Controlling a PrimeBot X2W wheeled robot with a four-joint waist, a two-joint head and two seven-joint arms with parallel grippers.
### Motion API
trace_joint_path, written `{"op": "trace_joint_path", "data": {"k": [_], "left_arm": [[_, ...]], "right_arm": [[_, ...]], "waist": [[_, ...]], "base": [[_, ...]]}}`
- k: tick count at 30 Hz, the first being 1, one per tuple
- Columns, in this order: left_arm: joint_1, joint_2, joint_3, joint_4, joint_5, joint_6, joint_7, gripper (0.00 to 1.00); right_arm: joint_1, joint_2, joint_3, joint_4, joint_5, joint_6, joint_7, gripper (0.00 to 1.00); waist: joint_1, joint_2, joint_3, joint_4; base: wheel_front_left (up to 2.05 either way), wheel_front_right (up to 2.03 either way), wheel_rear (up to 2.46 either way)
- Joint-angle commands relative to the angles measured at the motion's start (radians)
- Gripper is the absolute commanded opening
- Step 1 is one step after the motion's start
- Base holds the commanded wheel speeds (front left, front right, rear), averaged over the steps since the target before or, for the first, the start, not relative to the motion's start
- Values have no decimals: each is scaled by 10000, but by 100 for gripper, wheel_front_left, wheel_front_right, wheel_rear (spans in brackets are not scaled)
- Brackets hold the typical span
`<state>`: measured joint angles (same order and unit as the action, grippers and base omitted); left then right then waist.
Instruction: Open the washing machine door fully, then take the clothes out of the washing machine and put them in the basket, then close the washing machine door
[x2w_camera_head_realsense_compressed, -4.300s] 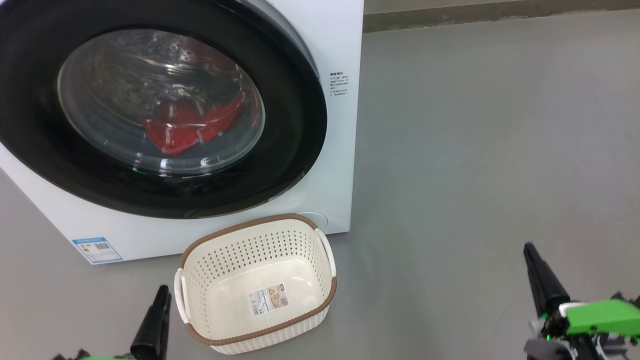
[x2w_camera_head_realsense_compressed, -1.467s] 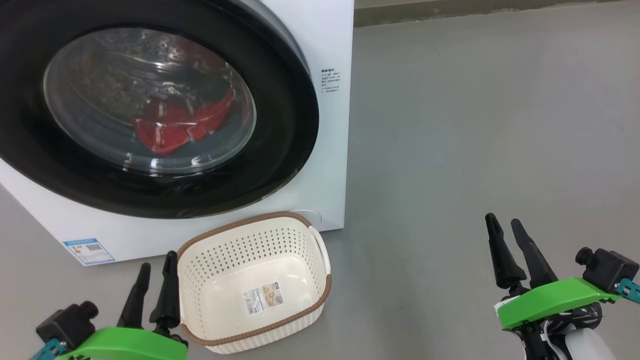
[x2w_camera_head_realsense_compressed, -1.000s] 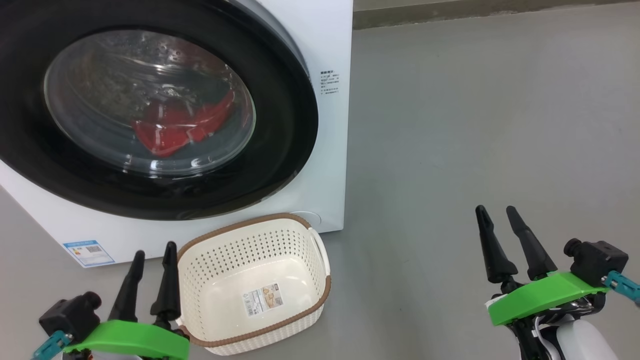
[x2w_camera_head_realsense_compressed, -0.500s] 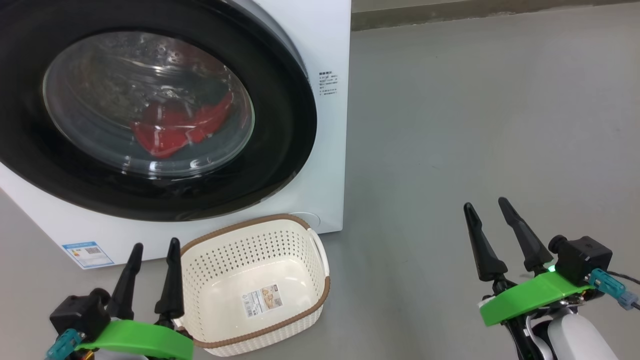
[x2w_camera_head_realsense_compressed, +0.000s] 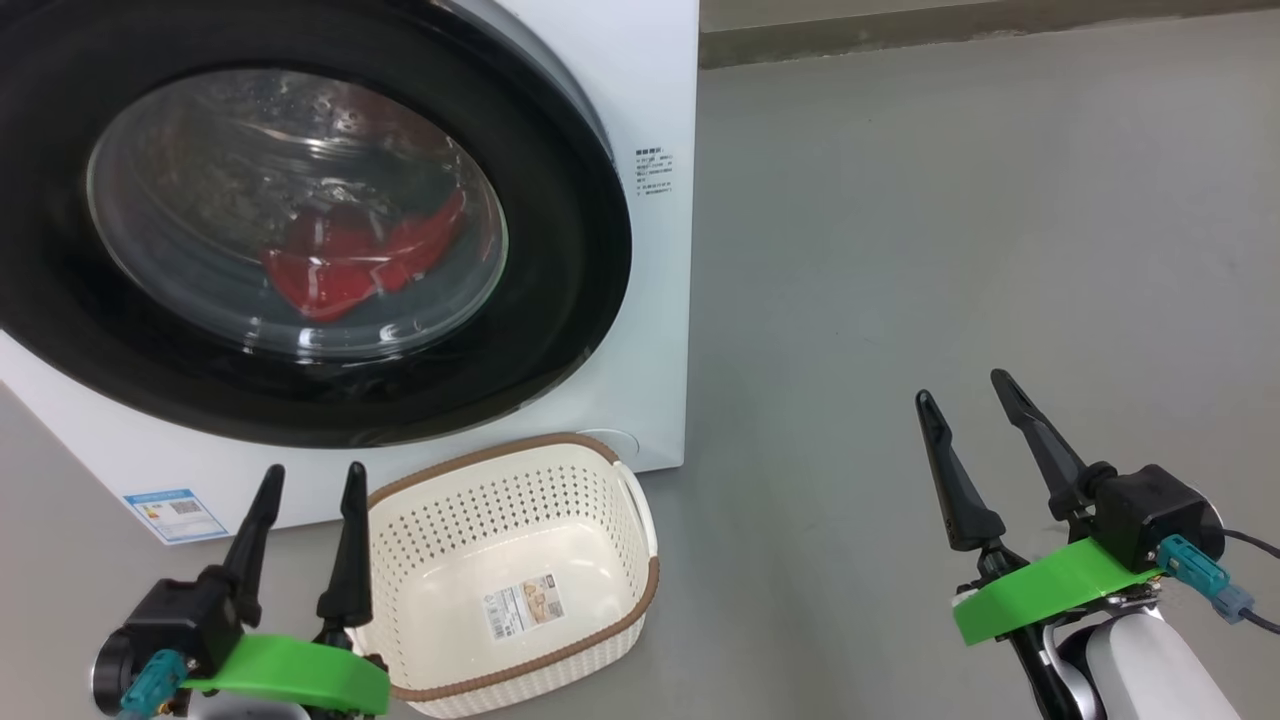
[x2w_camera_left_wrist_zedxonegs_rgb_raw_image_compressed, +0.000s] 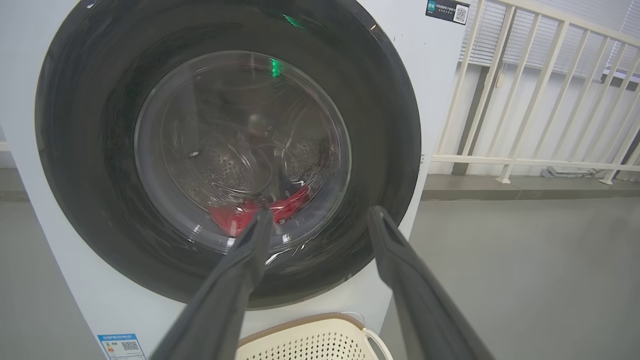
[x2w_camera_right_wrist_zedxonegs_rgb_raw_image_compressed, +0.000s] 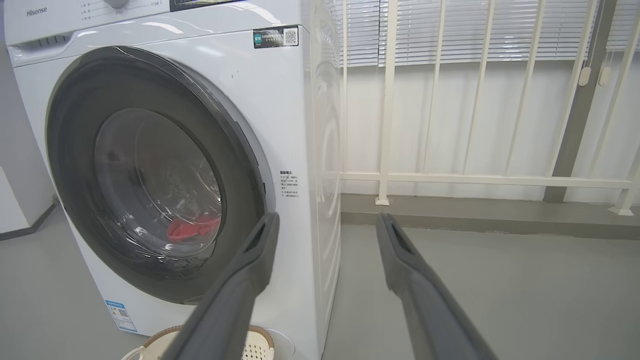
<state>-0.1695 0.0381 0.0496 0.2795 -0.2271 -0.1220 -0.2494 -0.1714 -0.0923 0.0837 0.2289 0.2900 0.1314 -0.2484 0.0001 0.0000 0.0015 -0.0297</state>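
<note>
The washing machine (x2w_camera_head_realsense_compressed: 660, 300) stands at the left with its round black-rimmed door (x2w_camera_head_realsense_compressed: 560, 300) shut against the front. Red clothes (x2w_camera_head_realsense_compressed: 350, 262) lie in the drum behind the clear window. They also show through the glass in the left wrist view as clothes (x2w_camera_left_wrist_zedxonegs_rgb_raw_image_compressed: 235, 220) and in the right wrist view as clothes (x2w_camera_right_wrist_zedxonegs_rgb_raw_image_compressed: 192, 227). The cream basket (x2w_camera_head_realsense_compressed: 510, 570) sits empty on the floor in front of the machine. My left gripper (x2w_camera_head_realsense_compressed: 312, 478) is open just left of the basket. My right gripper (x2w_camera_head_realsense_compressed: 958, 385) is open over bare floor, well right of the machine.
Grey floor (x2w_camera_head_realsense_compressed: 950, 220) stretches to the right of the machine. A white railing (x2w_camera_right_wrist_zedxonegs_rgb_raw_image_compressed: 450, 175) runs along the wall behind, on a low grey kerb (x2w_camera_right_wrist_zedxonegs_rgb_raw_image_compressed: 500, 215). The machine's white side panel (x2w_camera_right_wrist_zedxonegs_rgb_raw_image_compressed: 325, 175) faces the open floor.
Both grippers have risen slightly in the head view and opened fully. The door, clothes and basket have not moved.
</note>
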Motion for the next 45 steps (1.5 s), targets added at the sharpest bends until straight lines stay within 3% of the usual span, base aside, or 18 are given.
{"op": "trace_joint_path", "data": {"k": [1,23,24,25,26,32,39,45], "left_arm": [[-459,122,314,-303,254,81,-124,100],[-457,122,507,-335,403,48,-124,100],[-479,122,512,-352,400,48,-124,100],[-492,122,506,-368,403,47,-124,100],[-512,122,494,-393,403,47,-124,100],[-644,122,544,-607,331,57,-124,100],[-898,122,542,-803,348,11,-124,100],[-1140,122,461,-937,207,-21,-124,100]], "right_arm": [[-430,-106,296,-304,-228,-7,-134,100],[-488,-41,368,-327,-99,-7,-134,100],[-516,-22,358,-318,17,-7,-134,75],[-545,-40,374,-307,38,-7,-134,27],[-585,-50,377,-297,72,-7,-134,0],[-1057,65,342,-186,1056,-7,-134,0],[-2071,259,490,318,4449,-7,-134,0],[-3184,-270,1311,761,7319,-7,11,0]], "waist": [[-1,0,-18,2],[-1,0,128,-13],[-1,0,183,15],[-1,0,218,34],[-1,0,285,61],[-1,0,738,172],[-1,0,1349,346],[-1,0,1877,537]], "base": [[0,0,0],[0,0,0],[0,0,0],[0,0,0],[0,0,0],[0,0,0],[0,0,0],[0,0,0]]}}
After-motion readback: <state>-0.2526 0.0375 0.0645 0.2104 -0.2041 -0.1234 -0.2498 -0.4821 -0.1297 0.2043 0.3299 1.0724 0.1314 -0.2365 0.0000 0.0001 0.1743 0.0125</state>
